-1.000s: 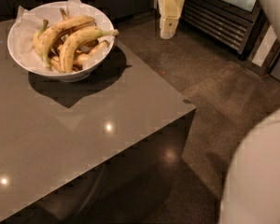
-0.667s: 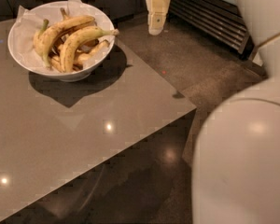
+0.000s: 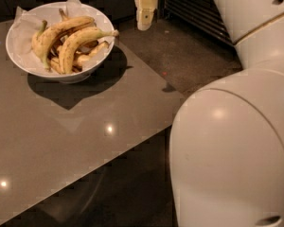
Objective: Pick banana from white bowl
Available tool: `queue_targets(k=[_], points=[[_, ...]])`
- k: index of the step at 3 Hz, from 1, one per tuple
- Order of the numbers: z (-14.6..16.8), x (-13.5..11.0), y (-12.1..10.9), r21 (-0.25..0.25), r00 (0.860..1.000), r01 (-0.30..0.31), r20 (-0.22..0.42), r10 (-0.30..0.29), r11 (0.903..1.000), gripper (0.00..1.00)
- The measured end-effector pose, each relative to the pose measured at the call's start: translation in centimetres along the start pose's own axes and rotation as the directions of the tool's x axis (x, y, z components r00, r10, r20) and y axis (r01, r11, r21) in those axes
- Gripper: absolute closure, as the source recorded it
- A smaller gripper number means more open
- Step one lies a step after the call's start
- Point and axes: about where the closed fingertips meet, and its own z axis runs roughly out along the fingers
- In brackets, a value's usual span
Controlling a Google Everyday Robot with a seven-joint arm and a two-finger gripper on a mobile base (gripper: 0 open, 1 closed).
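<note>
Nothing's done yet. Your gripper (image 3: 146,7) hangs right of the white bowl (image 3: 61,75), well clear; can't tell its state. The banana (image 3: 78,41) lies in the bowl. You've got reach, grasp and lift left.

Yellow, brown-freckled banana (image 3: 78,41); white bowl (image 3: 66,75); cream gripper (image 3: 145,22) top ctr.
</note>
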Motion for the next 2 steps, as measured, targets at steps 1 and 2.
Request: queue_targets(k=[1, 2], points=[[0.8, -1.0, -0.7, 0.009, 0.998, -0.004, 0.055, 0.004, 1.0000, 0.00], [3.1, -2.9, -1.5, -0.019, 0.994, -0.002, 0.111, 0.004, 0.9998, 0.00]])
